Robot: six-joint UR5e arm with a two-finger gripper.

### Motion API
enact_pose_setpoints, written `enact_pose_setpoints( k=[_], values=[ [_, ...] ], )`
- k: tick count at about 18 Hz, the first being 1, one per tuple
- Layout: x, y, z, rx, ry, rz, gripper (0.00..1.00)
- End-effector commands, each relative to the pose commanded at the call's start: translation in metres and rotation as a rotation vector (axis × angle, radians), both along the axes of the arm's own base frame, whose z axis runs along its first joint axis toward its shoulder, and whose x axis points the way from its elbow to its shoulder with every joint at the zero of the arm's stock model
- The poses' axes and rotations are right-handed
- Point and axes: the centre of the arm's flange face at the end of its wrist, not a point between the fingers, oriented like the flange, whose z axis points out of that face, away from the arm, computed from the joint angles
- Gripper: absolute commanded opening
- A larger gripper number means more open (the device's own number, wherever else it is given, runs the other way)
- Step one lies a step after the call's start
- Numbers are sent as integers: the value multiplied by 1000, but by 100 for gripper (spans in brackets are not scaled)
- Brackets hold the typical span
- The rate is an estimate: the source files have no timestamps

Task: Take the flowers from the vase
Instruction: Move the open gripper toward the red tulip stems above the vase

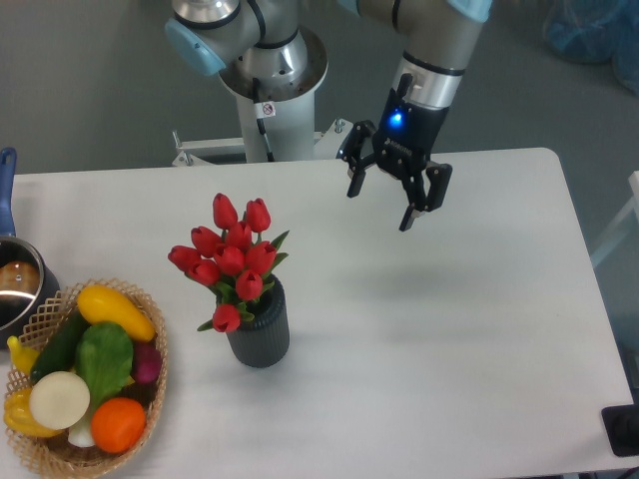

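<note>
A bunch of red tulips, the flowers (pixel 231 253), stands upright in the vase (pixel 260 332), a short dark grey ribbed cylinder left of the table's middle. My gripper (pixel 380 209) hangs in the air above the table's back half, up and to the right of the flowers and well apart from them. Its two black fingers are spread wide and hold nothing.
A wicker basket (pixel 150 429) of coloured vegetables sits at the front left corner. A metal pot (pixel 18 289) with a blue handle stands at the left edge. The robot's base (pixel 270 90) rises behind the table's back edge.
</note>
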Motion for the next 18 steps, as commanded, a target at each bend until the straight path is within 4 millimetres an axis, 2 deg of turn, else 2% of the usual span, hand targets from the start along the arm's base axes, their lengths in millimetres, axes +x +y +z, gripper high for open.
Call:
enact_pose_setpoints(
  k=[6,9,13,18],
  values=[
    [11,1,-20,-2,-19,-49,100],
    [19,8,-32,83,-78,-72,100],
    [25,18,-26,212,-135,-81,100],
    [25,30,-35,307,-213,-89,100]
  ],
)
